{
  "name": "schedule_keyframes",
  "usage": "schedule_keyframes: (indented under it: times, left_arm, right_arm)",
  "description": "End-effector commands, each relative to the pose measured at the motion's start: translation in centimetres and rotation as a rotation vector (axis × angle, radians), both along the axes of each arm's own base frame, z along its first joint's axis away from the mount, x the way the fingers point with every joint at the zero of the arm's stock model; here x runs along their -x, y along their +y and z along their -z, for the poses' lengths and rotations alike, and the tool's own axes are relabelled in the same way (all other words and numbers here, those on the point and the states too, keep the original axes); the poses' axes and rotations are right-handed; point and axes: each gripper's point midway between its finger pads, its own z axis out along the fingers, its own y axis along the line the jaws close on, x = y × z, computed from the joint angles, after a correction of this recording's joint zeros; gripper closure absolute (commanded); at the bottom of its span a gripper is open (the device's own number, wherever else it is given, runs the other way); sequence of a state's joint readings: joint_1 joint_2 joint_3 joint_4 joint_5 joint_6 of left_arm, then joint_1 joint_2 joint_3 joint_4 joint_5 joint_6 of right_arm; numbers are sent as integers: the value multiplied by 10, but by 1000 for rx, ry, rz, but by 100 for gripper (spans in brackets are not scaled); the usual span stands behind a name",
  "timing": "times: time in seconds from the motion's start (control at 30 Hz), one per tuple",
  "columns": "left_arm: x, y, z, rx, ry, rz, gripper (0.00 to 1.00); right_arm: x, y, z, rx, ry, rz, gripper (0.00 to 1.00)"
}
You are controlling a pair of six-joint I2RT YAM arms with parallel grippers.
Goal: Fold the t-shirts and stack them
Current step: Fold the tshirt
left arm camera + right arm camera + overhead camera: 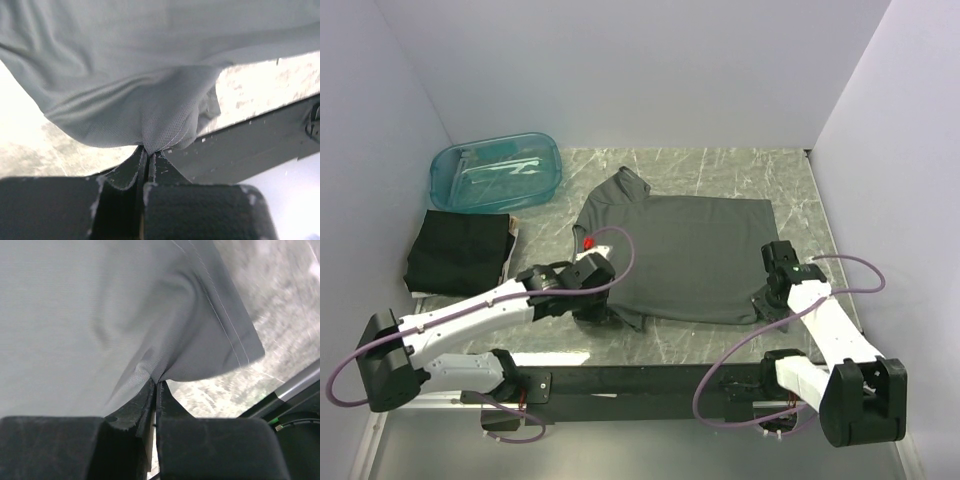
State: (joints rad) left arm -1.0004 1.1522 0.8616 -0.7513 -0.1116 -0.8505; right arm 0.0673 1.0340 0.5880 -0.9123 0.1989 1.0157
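A dark grey t-shirt (pixel 685 255) lies spread on the marble table, neck toward the far left. My left gripper (pixel 605 300) is shut on its near-left sleeve; the left wrist view shows the jaws pinching a bunched fold of the t-shirt (pixel 150 100) at my left gripper (pixel 148 150). My right gripper (pixel 767 298) is shut on the near-right hem corner; the right wrist view shows the t-shirt (pixel 100 315) pinched at my right gripper (pixel 155 382). A folded black t-shirt (pixel 458 250) lies at the left.
A translucent teal tub (pixel 495 172) stands at the far left, behind the folded t-shirt. A black rail (pixel 640 380) runs along the near table edge. White walls close in the left, back and right sides.
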Motion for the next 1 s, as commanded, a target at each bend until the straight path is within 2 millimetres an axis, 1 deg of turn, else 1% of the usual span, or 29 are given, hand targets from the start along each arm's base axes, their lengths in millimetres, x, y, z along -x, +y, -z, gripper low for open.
schedule_keyframes:
  times: [0.0, 0.03, 0.1, 0.13, 0.2, 0.23, 0.3, 0.33, 0.37, 0.43, 0.5, 0.53, 0.57, 0.6, 0.63, 0.67, 0.7, 0.77, 0.8, 0.87, 0.9, 0.97]
  left_arm:
    - [-21, 2, -15, -30, -58, 1, 99]
    - [-26, -1, -22, -22, -73, -1, 99]
    - [-39, -1, -24, -39, -94, -7, 99]
    - [-46, -4, -30, -35, -117, -1, 99]
    - [-58, -3, -29, -64, -126, -13, 99]
    - [-66, -5, -34, -69, -149, -7, 99]
    - [-78, -3, -31, -102, -147, -17, 99]
    - [-85, -4, -36, -112, -169, -14, 99]
    - [-92, -2, -32, -133, -167, -22, 99]
    - [-106, 0, -32, -152, -174, -38, 99]
    - [-116, 3, -31, -164, -180, -51, 99]
    - [-125, 5, -34, -167, -193, -67, 99]
    - [-131, 7, -30, -187, -191, -79, 99]
    - [-135, 7, -30, -189, -190, -81, 99]
    - [-142, 8, -34, -189, -201, -91, 99]
    - [-149, 9, -32, -204, -210, -105, 99]
    - [-153, 8, -32, -201, -212, -108, 99]
    - [-163, 7, -33, -198, -220, -112, 99]
    - [-169, 7, -34, -199, -234, -121, 99]
    - [-179, 10, -31, -212, -240, -125, 99]
    - [-184, 7, -31, -198, -247, -121, 99]
    - [-197, 11, -31, -222, -275, -118, 99]
  right_arm:
    - [-18, -7, -22, 43, -71, -36, 97]
    - [-21, -8, -24, 48, -73, -41, 97]
    - [-31, -9, -32, 60, -99, -62, 97]
    - [-37, -10, -38, 68, -114, -68, 98]
    - [-44, -12, -43, 83, -132, -77, 98]
    - [-51, -12, -48, 84, -148, -79, 98]
    - [-60, -13, -53, 97, -166, -104, 98]
    - [-63, -13, -51, 100, -155, -109, 98]
    - [-68, -13, -55, 105, -163, -116, 98]
    - [-74, -15, -57, 118, -160, -121, 99]
    - [-81, -16, -59, 126, -173, -124, 99]
    - [-86, -16, -64, 131, -189, -123, 99]
    - [-91, -16, -66, 131, -202, -119, 98]
    - [-94, -17, -66, 133, -202, -121, 98]
    - [-99, -15, -69, 130, -214, -125, 98]
    - [-104, -15, -70, 131, -220, -132, 98]
    - [-106, -15, -67, 135, -199, -136, 98]
    - [-115, -15, -71, 136, -201, -147, 98]
    - [-118, -15, -68, 138, -184, -150, 98]
    - [-126, -14, -70, 138, -194, -153, 98]
    - [-129, -15, -69, 143, -190, -154, 98]
    - [-139, -15, -70, 144, -208, -153, 97]
